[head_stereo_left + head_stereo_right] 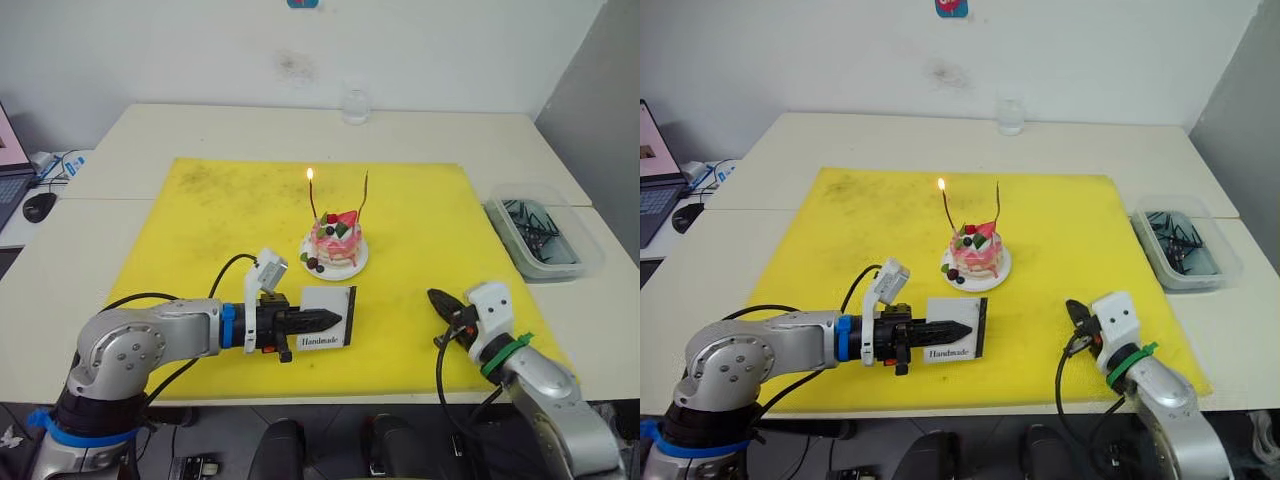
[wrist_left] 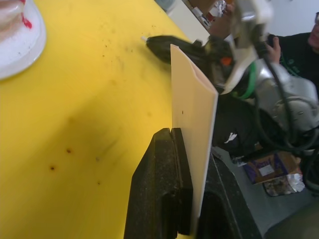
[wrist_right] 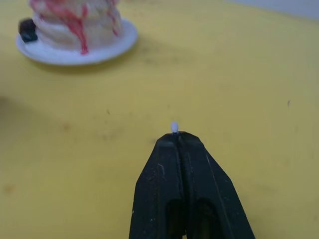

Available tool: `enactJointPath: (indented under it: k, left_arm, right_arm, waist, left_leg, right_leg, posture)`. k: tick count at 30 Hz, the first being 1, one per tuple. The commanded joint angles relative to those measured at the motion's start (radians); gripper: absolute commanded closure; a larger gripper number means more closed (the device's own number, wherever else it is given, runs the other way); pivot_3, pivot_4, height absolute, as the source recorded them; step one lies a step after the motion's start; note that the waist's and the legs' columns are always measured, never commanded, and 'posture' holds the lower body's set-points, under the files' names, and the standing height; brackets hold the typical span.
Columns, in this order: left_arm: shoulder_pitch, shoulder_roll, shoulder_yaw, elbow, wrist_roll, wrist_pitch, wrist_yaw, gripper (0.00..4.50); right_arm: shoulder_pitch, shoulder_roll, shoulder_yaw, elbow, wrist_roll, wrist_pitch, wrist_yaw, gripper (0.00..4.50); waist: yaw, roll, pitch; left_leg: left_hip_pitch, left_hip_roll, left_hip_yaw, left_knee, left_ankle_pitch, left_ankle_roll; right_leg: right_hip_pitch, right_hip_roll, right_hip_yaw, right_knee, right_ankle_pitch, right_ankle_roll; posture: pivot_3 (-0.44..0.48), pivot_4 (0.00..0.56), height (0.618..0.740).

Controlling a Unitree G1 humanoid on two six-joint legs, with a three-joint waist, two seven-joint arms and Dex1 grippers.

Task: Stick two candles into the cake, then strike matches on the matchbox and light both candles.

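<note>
The only legible text is the word "Handmade", printed in black along the lower part of the white face of the matchbox (image 1: pixel 956 331). The box is in the air above the yellow mat (image 1: pixel 840 240), with its printed face turned toward the head camera, and is held at one end between the jaws of the left gripper (image 1: pixel 958 329). The same word can be read in both eye views. No other word, number, brand or sign on any item is readable.
</note>
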Motion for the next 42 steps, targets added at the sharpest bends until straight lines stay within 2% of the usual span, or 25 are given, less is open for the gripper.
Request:
enactJointPath:
  k: [1,6,11,15,21,42]
  left_arm:
    - [-0.023,-0.028,-0.005,-0.031,0.016,-0.030,0.021,4.50]
    - [-0.056,-0.043,-0.013,-0.008,0.026,-0.021,0.011,4.50]
    - [-0.119,-0.056,-0.031,0.027,0.063,-0.029,-0.009,4.50]
    - [-0.163,-0.061,-0.055,0.040,0.113,-0.047,-0.032,4.50]
    - [-0.175,-0.065,-0.063,0.052,0.150,-0.051,-0.059,4.50]
    - [-0.174,-0.084,-0.047,0.047,0.166,-0.045,-0.076,4.50]
  right_arm:
    - [-0.059,-0.120,-0.038,-0.134,0.051,0.048,0.099,4.47]
    - [-0.204,-0.355,-0.024,-0.212,0.135,0.095,0.297,4.47]
    - [-0.356,-0.447,0.107,-0.183,0.090,0.046,0.408,4.47]
    - [-0.442,-0.449,0.216,-0.128,-0.014,-0.017,0.432,4.47]
    - [-0.511,-0.437,0.278,-0.047,-0.123,-0.088,0.444,4.47]
    - [-0.542,-0.355,0.330,0.030,-0.230,-0.158,0.501,4.47]
  waist:
    - [0.000,0.000,0.000]
    - [0.000,0.000,0.000]
    - [0.001,-0.001,0.000]
    - [0.001,-0.001,0.000]
    - [0.001,-0.001,0.000]
    - [0.001,-0.001,0.000]
  left_leg:
    - [0.000,0.000,0.000,0.000,0.000,0.000]
    - [0.000,0.000,-0.001,-0.001,0.000,0.000]
    - [0.000,-0.001,-0.001,0.000,0.000,0.000]
    - [0.000,-0.001,-0.001,0.000,0.000,0.000]
    - [-0.001,-0.001,-0.001,0.000,0.000,0.000]
    - [0.000,0.000,-0.001,0.000,0.000,0.000]
  right_leg:
    - [0.000,0.000,0.000,0.000,0.000,0.000]
    - [0.000,0.001,-0.001,-0.001,0.000,0.000]
    - [0.001,0.002,-0.002,0.000,0.000,0.000]
    - [0.000,0.002,-0.001,-0.001,0.000,0.000]
    - [0.000,0.002,-0.001,-0.001,0.000,0.000]
    - [0.000,0.001,-0.001,0.000,0.000,0.000]
  posture:
    - [0.000,0.150,0.740]
    - [0.000,0.150,0.740]
    - [0.000,0.150,0.740]
    - [0.000,0.150,0.740]
    - [0.000,0.150,0.740]
    - [0.000,0.150,0.740]
